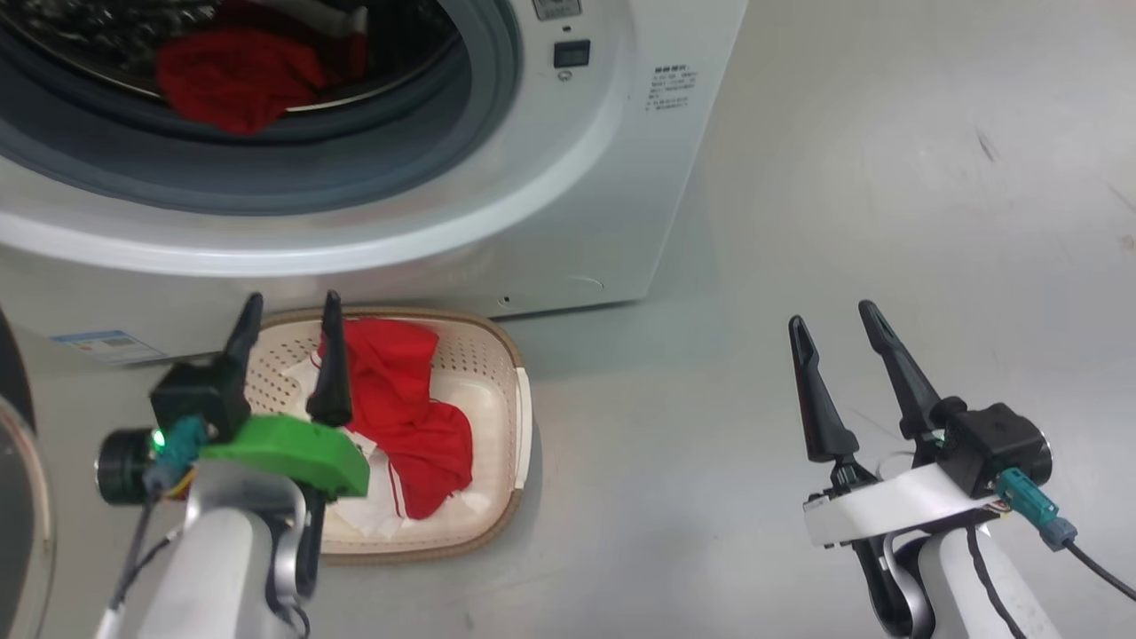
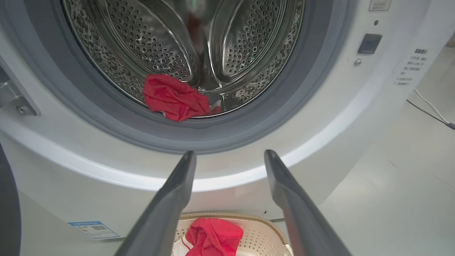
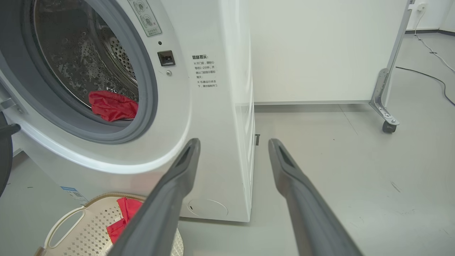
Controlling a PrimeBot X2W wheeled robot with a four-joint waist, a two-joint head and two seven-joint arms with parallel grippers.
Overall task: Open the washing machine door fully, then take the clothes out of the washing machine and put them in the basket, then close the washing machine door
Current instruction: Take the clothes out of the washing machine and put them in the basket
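the washer (image 1: pixel 568 222) stands at the far left with its door (image 1: pixel 11 373) swung open to the left, and one red cloth (image 1: pixel 235 80) lies low in the drum (image 2: pixel 149 39), near the front rim. the basket (image 1: pixel 484 364) sits on the floor (image 1: pixel 887 177) just in front of the washer, and another red cloth (image 1: pixel 404 408) lies in it with some white showing. the left fingers (image 1: pixel 332 346) are spread wide above the basket, holding nothing, and the right fingers (image 1: pixel 887 355) are spread wide too, holding nothing, over the floor well off to the right.
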